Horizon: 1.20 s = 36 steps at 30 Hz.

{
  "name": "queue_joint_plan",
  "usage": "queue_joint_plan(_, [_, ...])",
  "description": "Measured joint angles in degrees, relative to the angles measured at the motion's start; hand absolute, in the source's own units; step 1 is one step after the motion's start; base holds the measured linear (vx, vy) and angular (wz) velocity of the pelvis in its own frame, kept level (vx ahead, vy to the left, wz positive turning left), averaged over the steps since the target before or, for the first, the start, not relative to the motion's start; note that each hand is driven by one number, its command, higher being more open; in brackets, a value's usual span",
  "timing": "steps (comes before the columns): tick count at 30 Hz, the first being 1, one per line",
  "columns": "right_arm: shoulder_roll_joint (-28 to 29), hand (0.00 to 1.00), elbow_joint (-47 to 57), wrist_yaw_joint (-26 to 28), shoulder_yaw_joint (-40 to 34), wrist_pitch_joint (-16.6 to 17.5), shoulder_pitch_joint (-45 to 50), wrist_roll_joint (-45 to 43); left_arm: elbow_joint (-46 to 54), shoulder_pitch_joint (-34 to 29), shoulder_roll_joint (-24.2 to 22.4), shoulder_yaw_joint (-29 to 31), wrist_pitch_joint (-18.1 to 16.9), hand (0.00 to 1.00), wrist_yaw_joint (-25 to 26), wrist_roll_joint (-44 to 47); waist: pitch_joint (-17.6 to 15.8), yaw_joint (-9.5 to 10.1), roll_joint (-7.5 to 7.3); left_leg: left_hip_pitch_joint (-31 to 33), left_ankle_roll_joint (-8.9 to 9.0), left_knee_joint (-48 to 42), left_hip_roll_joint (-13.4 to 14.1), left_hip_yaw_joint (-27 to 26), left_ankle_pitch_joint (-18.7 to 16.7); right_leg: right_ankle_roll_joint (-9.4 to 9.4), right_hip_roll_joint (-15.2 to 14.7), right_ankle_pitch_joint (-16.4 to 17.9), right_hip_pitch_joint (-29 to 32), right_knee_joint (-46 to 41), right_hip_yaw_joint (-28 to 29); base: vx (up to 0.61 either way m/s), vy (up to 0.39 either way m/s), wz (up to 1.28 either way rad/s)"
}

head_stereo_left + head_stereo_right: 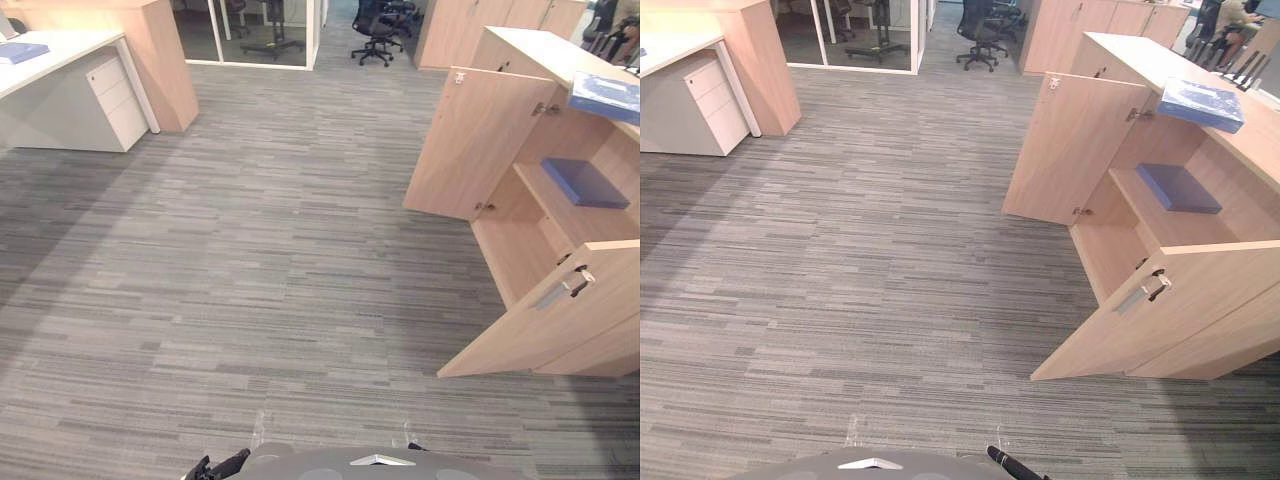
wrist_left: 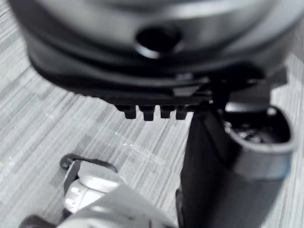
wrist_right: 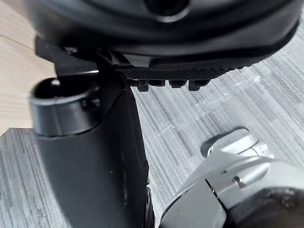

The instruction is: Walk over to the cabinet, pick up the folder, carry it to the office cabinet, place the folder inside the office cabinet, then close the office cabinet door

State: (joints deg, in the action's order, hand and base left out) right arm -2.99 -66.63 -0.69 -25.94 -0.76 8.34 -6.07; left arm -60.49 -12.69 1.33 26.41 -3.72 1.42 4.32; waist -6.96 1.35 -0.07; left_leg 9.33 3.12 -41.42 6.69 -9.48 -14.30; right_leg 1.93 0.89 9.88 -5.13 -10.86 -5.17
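Note:
A light wooden office cabinet (image 1: 520, 55) stands at the right with both doors swung open: the far door (image 1: 470, 140) and the near door (image 1: 560, 320) with its metal handle. A dark blue folder (image 1: 585, 183) lies flat on the shelf inside. On the cabinet's top rests a second blue folder (image 1: 1200, 103). A third blue folder (image 1: 20, 52) lies on the white desk at the far left. My left hand (image 1: 215, 467) and right hand (image 1: 1015, 465) hang low by my sides, fingers relaxed and holding nothing, within about a metre of the cabinet.
Grey striped carpet (image 1: 270, 250) stretches between me and the cabinet. A white desk with a drawer unit (image 1: 110, 100) and a wooden partition (image 1: 165, 60) stand at the far left. Office chairs (image 1: 378, 25) and a glass wall are at the back.

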Motion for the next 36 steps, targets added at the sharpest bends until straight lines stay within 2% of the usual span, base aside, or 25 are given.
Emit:
queue_joint_plan(1, [0.24,1.0,-0.13,-0.03,-1.6,-0.26,-0.2,0.08,0.27,-0.23,-0.35,-0.63,-0.16,1.0,0.03,0.45,-0.27,0.19,-0.73,3.21,-2.17,-1.77,0.27,-1.86,-1.44,-0.83,-1.96,0.7,-0.84,-0.12,0.16,0.07,0.013,-0.1])
queue_joint_plan(3, [0.26,1.0,-0.2,-0.04,-3.33,-0.31,-0.4,0.06,0.32,-0.27,-0.38,-1.47,-0.39,1.0,-0.03,0.62,-0.18,0.2,-0.46,5.03,-1.78,3.98,0.26,-1.43,-1.03,-1.79,-3.43,1.39,-1.41,-0.12,0.79,0.15,0.105,-0.06])
queue_joint_plan(5, [0.22,1.0,-0.04,-0.03,-3.84,-0.13,-1.08,-0.06,0.29,-0.2,-1.04,-1.88,-1.07,1.0,-0.03,0.67,-0.6,0.0,0.65,6.47,-0.51,17.72,0.29,-0.14,3.23,-3.64,-6.41,2.6,-1.95,-0.03,1.98,0.24,0.251,-0.22])
queue_joint_plan(7, [-0.26,1.0,-0.05,0.05,-3.97,-0.12,-1.31,-0.04,0.22,-0.8,-1.48,-1.9,-1.17,1.0,0.01,0.67,-0.26,0.09,1.46,6.2,0.86,26.11,1.13,0.92,6.35,-5.89,-8.29,3.98,-2.25,0.3,4.12,0.33,0.368,-0.43])
queue_joint_plan(8, [-0.35,1.0,-0.19,-0.07,-4.08,-0.16,-1.38,0.05,-0.38,-0.79,-1.42,-1.91,-1.18,1.0,0.03,0.67,-0.24,0.06,1.65,6.42,2.16,25.46,1.34,0.38,10.76,-6.92,-9.61,4.77,-3.54,1.49,5.4,0.46,0.501,-0.43])
queue_joint_plan(9, [-0.18,1.0,-0.3,-0.08,-4.44,-0.23,-1.49,0.07,-0.83,-0.99,-1.55,-2.12,-1.15,1.0,0.01,0.55,-0.09,0.26,1.53,6.46,1.66,24.49,0.42,0.33,12.35,-7.15,-10.56,5.07,-4.34,2.58,6.08,0.44,0.467,-0.49])
queue_joint_plan(10, [-0.44,1.0,-1.23,0.16,-5.58,-0.29,-2.01,0.25,-1.06,-1.37,-0.96,-2.59,-1.04,1.0,-0.22,0.47,0.87,0.34,1.05,7.2,1.16,21.56,-1.53,-0.12,12.27,-6.4,-12.53,5.64,-5.54,4.42,7.49,0.35,0.345,-0.5])
queue_joint_plan(11, [-0.17,1.0,-1.76,0.23,-6.23,-0.44,-2.6,0.2,-1.51,-1.46,-0.45,-2.68,-1.09,1.0,-0.08,0.15,1.7,0.19,0.45,8.1,-0.94,19.54,-2.43,-1.35,10.35,-6.77,-13.33,5.24,-4.93,2.08,8.91,0.52,0.392,-0.55])
queue_joint_plan(13, [0.51,1.0,-2.04,0.54,-7.16,-0.41,-3.32,0.18,-2.12,-1.04,0.82,-3.9,-1.06,1.0,-0.14,-0.41,2.8,-0.03,-0.65,7.73,-2.55,18.76,-4.5,-3.16,7.68,-7.1,-14.97,3.71,-1.62,-3.61,9.55,0.47,0.297,-0.35])
queue_joint_plan(15, [0.32,1.0,-2.68,0.83,-7.13,-0.37,-3.39,0.18,-3.46,-1.04,1.91,-6.04,-1.02,1.0,-0.47,-0.51,4.06,0.33,-1.14,3.13,-3.29,23.23,-7.56,-5.43,6.94,-7.54,-17.14,0.25,1.63,-11.0,12.99,0.34,0.263,-0.35])
queue_joint_plan(16, [-0.12,1.0,-2.67,1.18,-6.7,-0.37,-3.56,0.14,-3.94,-1.29,1.98,-6.47,-0.97,1.0,-0.48,-0.68,4.54,0.11,-0.86,-0.21,-4.07,26.32,-9.03,-6.44,6.81,-7.73,-18.15,-2.4,4.3,-18.13,13.09,0.29,0.199,-0.29])
queue_joint_plan(17, [-0.32,1.0,-2.58,1.4,-6.35,-0.36,-3.7,0.13,-4.24,-1.35,2.02,-6.71,-0.97,1.0,-0.5,-0.68,4.67,-0.02,-0.73,-1.83,-4.75,27.39,-9.62,-7.06,6.73,-7.55,-18.73,-3.81,6.0,-22.5,12.5,0.34,0.225,-0.3])
queue_joint_plan(18, [-0.71,1.0,-2.43,1.86,-5.74,-0.34,-3.69,0.11,-4.45,-1.38,2.17,-7.19,-0.88,1.0,-0.44,-0.68,4.66,-0.11,-0.69,-4.98,-6.55,28.98,-10.56,-8.33,6.87,-5.88,-20.15,-5.89,9.93,-31.97,9.12,0.36,0.222,-0.34])
queue_joint_plan(20, [-1.32,1.0,-2.39,1.78,-5.0,-0.11,-4.92,0.11,-5.08,-1.4,2.06,-7.55,-0.85,1.0,-0.19,-0.89,4.28,-0.13,0.31,-10.44,-7.28,32.2,-11.21,-9.56,6.47,-2.71,-20.5,-3.02,14.51,-42.53,-0.24,0.32,0.176,-0.39])
queue_joint_plan(21, [-1.45,1.0,-2.33,1.73,-4.7,-0.1,-5.25,0.12,-5.28,-1.36,2.03,-7.56,-0.86,1.0,-0.18,-1.17,4.28,-0.21,0.5,-11.87,-7.47,33.07,-11.12,-9.66,6.58,-2.39,-19.94,-1.63,15.21,-43.44,-2.89,0.24,0.076,-0.33])
queue_joint_plan(23, [-1.2,1.0,-0.99,1.62,-3.13,0.06,-5.93,0.09,-5.38,-1.03,2.02,-7.51,-0.89,1.0,-0.18,-2.46,3.3,-0.54,0.67,-16.34,-7.65,34.96,-10.47,-9.68,6.5,-1.75,-17.43,3.97,17.2,-42.57,-9.53,0.29,0.025,-0.23])
queue_joint_plan(25, [-0.56,1.0,1.01,1.47,-2.56,0.13,-5.86,0.07,-5.4,-1.02,1.76,-7.34,-0.93,1.0,-0.16,-2.45,2.31,-1.13,1.08,-18.38,-7.71,35.88,-9.4,-9.68,6.42,-1.92,-16.12,5.23,17.77,-36.23,-13.07,0.21,-0.053,0.02])
queue_joint_plan(27, [0.23,1.0,2.69,1.11,-1.53,0.21,-5.71,-0.04,-5.3,-1.03,1.71,-6.36,-0.87,1.0,-0.23,-2.47,2.02,-1.62,0.68,-19.65,-6.78,37.38,-8.82,-9.78,5.89,-3.61,-16.53,3.45,18.16,-27.01,-15.86,0.14,-0.092,0.09])
queue_joint_plan(28, [0.55,1.0,3.23,0.69,-0.9,0.26,-5.24,-0.14,-5.06,-0.71,1.83,-5.25,-0.81,1.0,-0.24,-2.44,1.0,-1.4,-0.26,-20.91,-5.68,37.96,-8.82,-10.0,5.48,-3.83,-17.39,0.98,18.02,-21.24,-17.16,0.16,-0.169,-0.08])
queue_joint_plan(29, [0.67,1.0,3.39,0.38,0.24,0.17,-5.19,-1.13,-4.56,-0.66,1.88,-4.52,-0.8,1.0,-0.16,-2.42,0.83,-1.27,-0.96,-21.08,-4.5,37.64,-8.65,-10.37,4.64,-3.78,-18.01,-1.35,18.04,-17.14,-18.32,0.21,-0.274,-0.28])
queue_joint_plan(30, [0.64,1.0,3.54,0.27,0.76,0.14,-5.04,-1.95,-4.56,-0.85,1.74,-3.78,-0.48,1.0,0.02,-2.45,0.37,-1.2,-1.6,-22.1,-2.97,37.43,-7.89,-10.85,3.59,-2.48,-17.91,-4.61,17.29,-14.81,-20.44,0.18,-0.24,-0.27])
queue_joint_plan(31, [0.48,1.0,3.72,0.15,0.79,0.16,-4.87,-2.27,-4.79,-0.62,1.45,-3.64,-0.05,1.0,0.1,-2.45,0.58,-1.32,-1.32,-22.62,-2.14,37.44,-6.86,-10.94,3.28,-2.39,-16.76,-4.33,16.6,-14.16,-21.13,0.26,-0.332,-0.19])
queue_joint_plan(33, [0.4,1.0,4.98,0.04,1.06,0.25,-4.61,-2.28,-4.48,0.11,0.5,-3.48,0.22,1.0,0.31,-2.47,0.1,-1.42,0.28,-22.76,0.0,37.79,-4.14,-11.98,3.28,-2.02,-12.97,-3.32,15.71,-11.79,-22.3,0.22,-0.263,-0.19])
queue_joint_plan(34, [0.42,1.0,5.71,0.07,1.07,0.2,-4.81,-2.29,-4.09,1.0,0.34,-3.19,0.22,1.0,0.33,-2.49,-0.28,-1.28,0.28,-22.94,0.88,38.21,-2.96,-12.67,3.3,-1.26,-12.92,-0.89,15.78,-12.67,-24.81,0.15,-0.168,-0.3])
queue_joint_plan(36, [0.52,1.0,5.62,0.04,1.06,0.06,-4.67,-2.26,-3.48,1.38,0.38,-2.53,0.22,1.0,0.33,-2.51,-0.51,-0.47,-0.21,-24.77,1.5,39.77,-2.15,-14.26,3.47,-0.47,-14.36,1.37,15.33,-15.82,-29.15,0.21,-0.172,-0.37])
